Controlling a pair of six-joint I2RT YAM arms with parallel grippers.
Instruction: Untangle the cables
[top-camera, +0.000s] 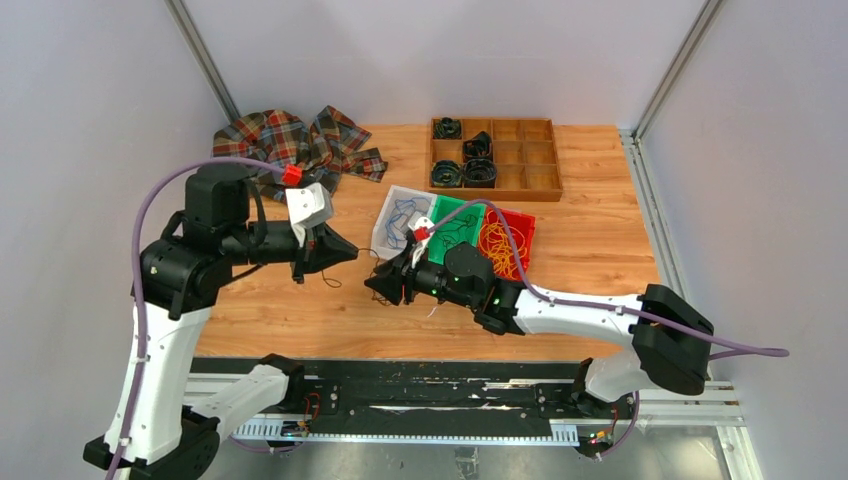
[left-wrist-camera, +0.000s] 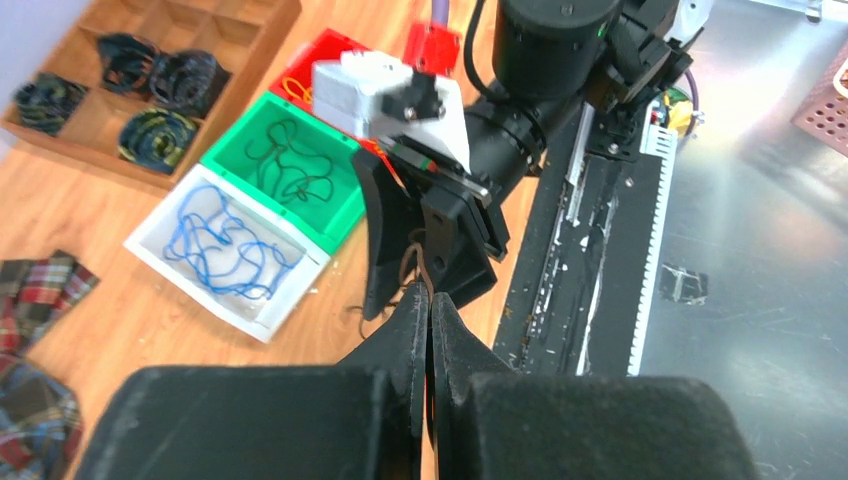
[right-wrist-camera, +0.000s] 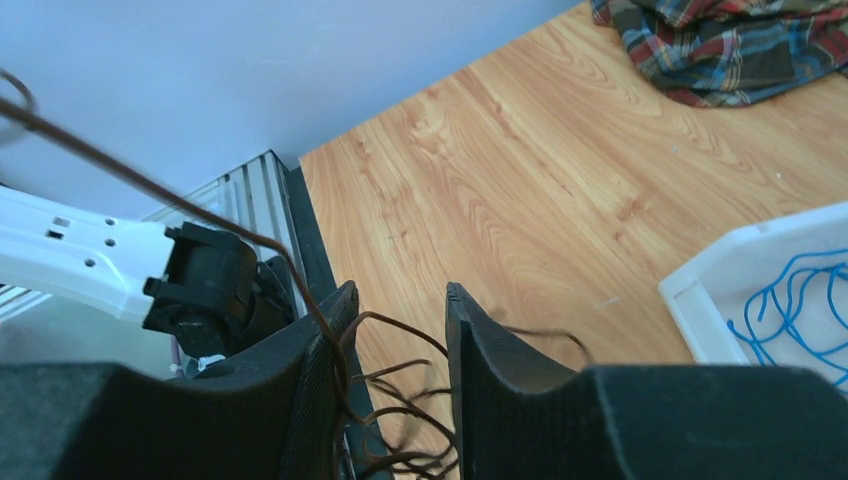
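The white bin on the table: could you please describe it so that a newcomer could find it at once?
On the wooden table, just nearer than the compartmented wooden tray, three small bins stand in a row. The white bin is at the left end, beside the green bin and farthest from the red bin. It alone is white and holds thin blue cables.

Light: bright, even, from overhead.
Shadows: soft and faint on the light wooden tabletop (top-camera: 290, 320).
Glare: pale sheen across the grey metal plate (left-wrist-camera: 760, 200).
Focus: thin brown wire strands (right-wrist-camera: 395, 370) smear near the right wrist view's bottom edge.
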